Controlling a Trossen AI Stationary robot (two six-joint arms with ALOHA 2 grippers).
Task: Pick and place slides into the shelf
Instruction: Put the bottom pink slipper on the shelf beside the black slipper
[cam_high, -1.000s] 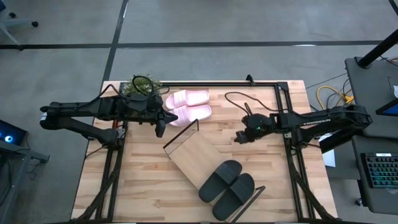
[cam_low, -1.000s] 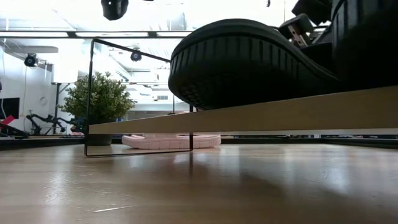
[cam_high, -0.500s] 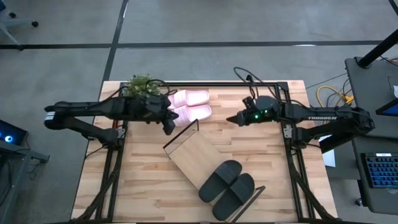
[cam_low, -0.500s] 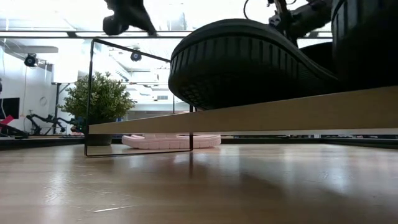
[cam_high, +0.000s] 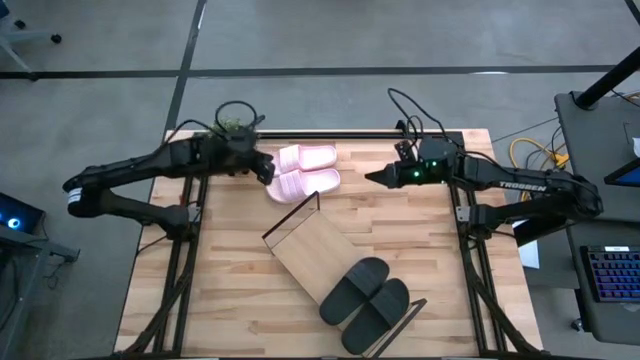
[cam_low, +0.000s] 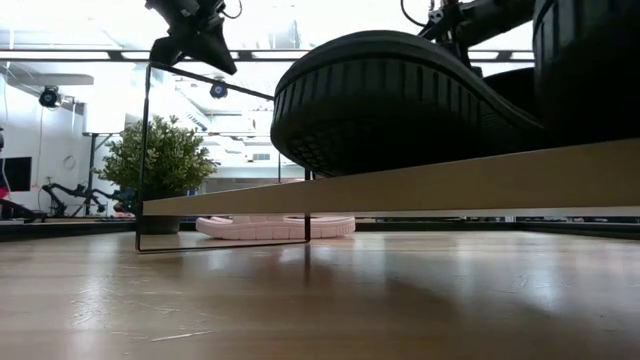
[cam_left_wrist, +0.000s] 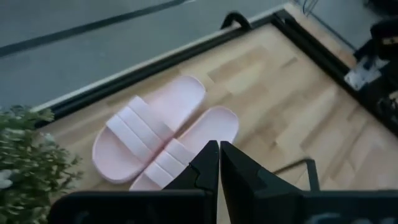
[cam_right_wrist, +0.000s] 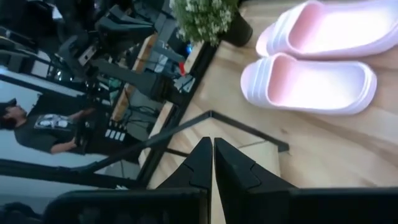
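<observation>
Two pale pink slides (cam_high: 307, 158) (cam_high: 305, 184) lie side by side, soles down, on the table near its far edge; they also show in the left wrist view (cam_left_wrist: 149, 127) and the right wrist view (cam_right_wrist: 308, 84). Two black slides (cam_high: 355, 289) (cam_high: 379, 311) rest on the light-wood shelf (cam_high: 312, 247), which lies aslant near the front edge. My left gripper (cam_high: 268, 173) hangs shut, high over the pink slides' left ends. My right gripper (cam_high: 370, 178) hangs shut in the air to their right, pointing at them. Neither holds anything.
A potted plant (cam_high: 231, 123) stands at the far left corner, partly under my left arm. The shelf's black wire end (cam_high: 292, 214) rises just in front of the pink slides. A black frame (cam_high: 400, 135) rims the table. A person (cam_right_wrist: 43, 127) is in the room beyond.
My left arm has swung toward the table's far edge, bringing its shut gripper over the pink slides' left ends. My right gripper has risen and gone toward the far edge, turning to point at the pink slides. Both stay shut. No slide has moved.
</observation>
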